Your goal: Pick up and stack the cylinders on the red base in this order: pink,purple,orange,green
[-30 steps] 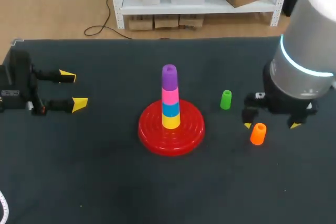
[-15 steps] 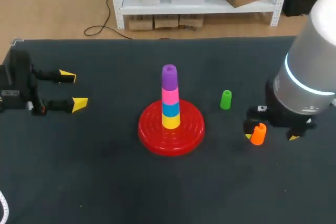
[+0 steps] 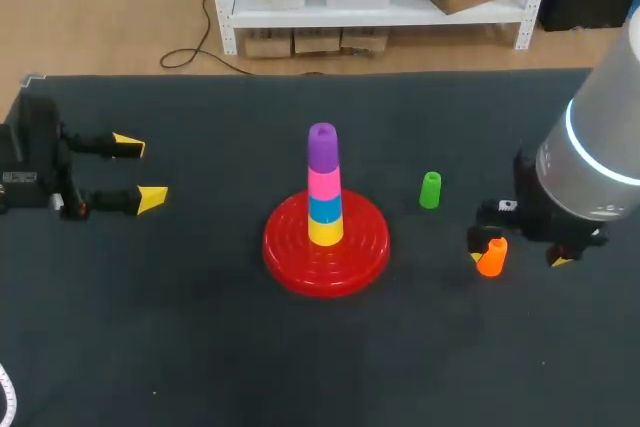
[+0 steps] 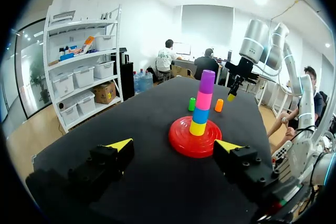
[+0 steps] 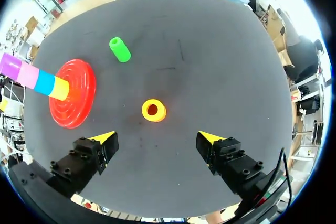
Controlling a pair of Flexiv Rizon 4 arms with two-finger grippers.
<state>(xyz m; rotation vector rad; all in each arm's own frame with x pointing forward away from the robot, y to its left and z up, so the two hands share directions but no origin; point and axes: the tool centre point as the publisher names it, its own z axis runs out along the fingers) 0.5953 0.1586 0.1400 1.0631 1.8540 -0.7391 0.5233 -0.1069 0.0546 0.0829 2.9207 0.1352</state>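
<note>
Placement here makes sense to me. The round red ridged plastic base (image 3: 326, 247) sits at the centre of the head view. On it stands a column of a yellow plastic cylinder (image 3: 325, 232), a blue one (image 3: 324, 208), a pink one (image 3: 323, 183) and a purple one (image 3: 322, 146) on top. I judge pink and purple done, so the small orange plastic cylinder (image 3: 491, 257) is next.

It stands upright on the dark cloth table (image 3: 200, 347) at the right of the frame, and my right gripper (image 3: 517, 259) hangs above it. In the right wrist view I look straight down its hollow bore (image 5: 153, 110). It lies just ahead of the gap in that gripper (image 5: 157, 138), whose yellow-tipped fingers are spread wide with neither touching it, so nothing is grasped. The cylinder looks slightly off-centre, nearer one finger in the head view, and I would square up before closing.

My left gripper (image 3: 140, 171) rests far off at the left edge, fingers parted and empty, pointing toward the stack (image 4: 202, 103) and clear of the route.

The short green plastic cylinder (image 3: 430, 190) stands upright above and left of the orange one, between it and the base, well apart from both. It could be clipped on a low carry. The column is tall, so I expect to lift above the purple top.
</note>
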